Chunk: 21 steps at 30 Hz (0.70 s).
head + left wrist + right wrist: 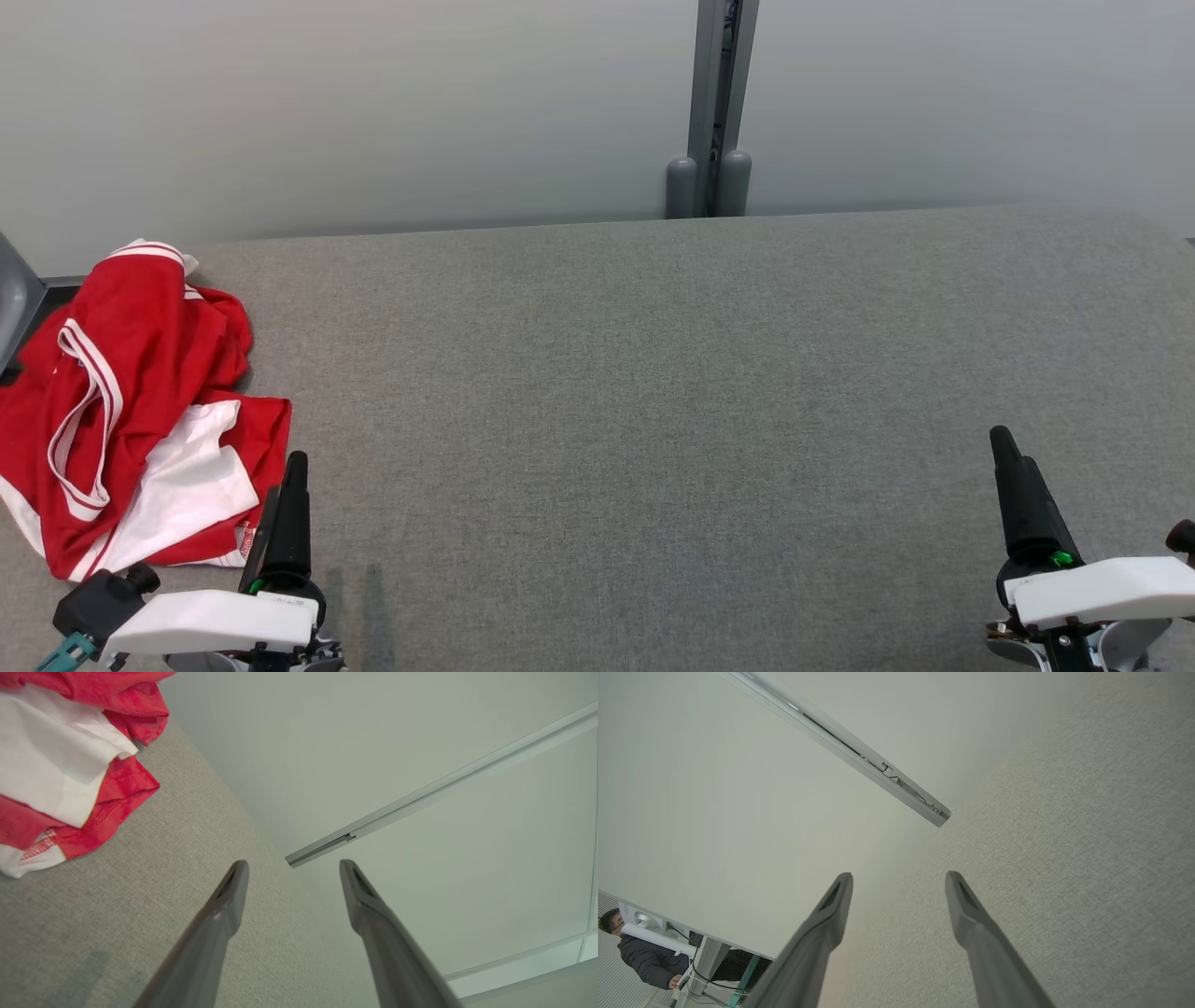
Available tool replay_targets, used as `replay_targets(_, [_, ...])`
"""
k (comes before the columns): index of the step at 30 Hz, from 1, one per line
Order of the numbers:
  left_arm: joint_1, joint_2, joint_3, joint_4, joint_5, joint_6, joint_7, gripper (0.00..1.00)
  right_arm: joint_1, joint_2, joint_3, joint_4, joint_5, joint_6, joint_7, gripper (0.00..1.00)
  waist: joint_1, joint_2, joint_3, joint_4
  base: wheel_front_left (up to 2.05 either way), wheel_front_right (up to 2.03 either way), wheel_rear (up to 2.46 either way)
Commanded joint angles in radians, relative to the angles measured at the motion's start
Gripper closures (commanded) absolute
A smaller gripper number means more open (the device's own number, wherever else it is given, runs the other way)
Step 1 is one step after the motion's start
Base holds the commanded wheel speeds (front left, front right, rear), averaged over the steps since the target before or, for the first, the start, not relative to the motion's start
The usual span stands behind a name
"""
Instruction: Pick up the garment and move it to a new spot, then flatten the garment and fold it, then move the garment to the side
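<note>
A red and white garment (131,401) lies crumpled at the left end of the grey fabric table (653,392); its hem fills the upper left of the left wrist view as the garment (70,765). My left gripper (285,481) hovers just right of the garment's near corner, apart from it, and the left gripper (293,870) stands open with nothing between its fingers. Far off at the table's lower right, my right gripper (1008,453) is turned edge-on; the right gripper (899,882) shows its two fingers spread open over bare cloth.
A pale wall runs behind the table, split by a grey vertical post (717,103). A dark edge of something (14,299) stands past the table's left end. A person (644,956) in a dark jacket is off beyond the partition.
</note>
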Motion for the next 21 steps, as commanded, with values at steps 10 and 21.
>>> replay_targets(10, [0.005,0.009,-0.002,-0.025,0.15,0.006,-0.042,0.0,0.002,-0.011,0.013,-0.041,-0.188,0.002,-0.046,0.0,0.0,0.0,-0.001,0.0,0.0,0.0,0.0])
replay_targets(21, [0.019,0.01,-0.014,-0.035,0.268,0.012,-0.075,0.0,0.013,-0.013,0.023,-0.055,-0.332,0.002,-0.078,0.0,0.0,0.0,0.0,-0.001,0.0,0.0,0.0])
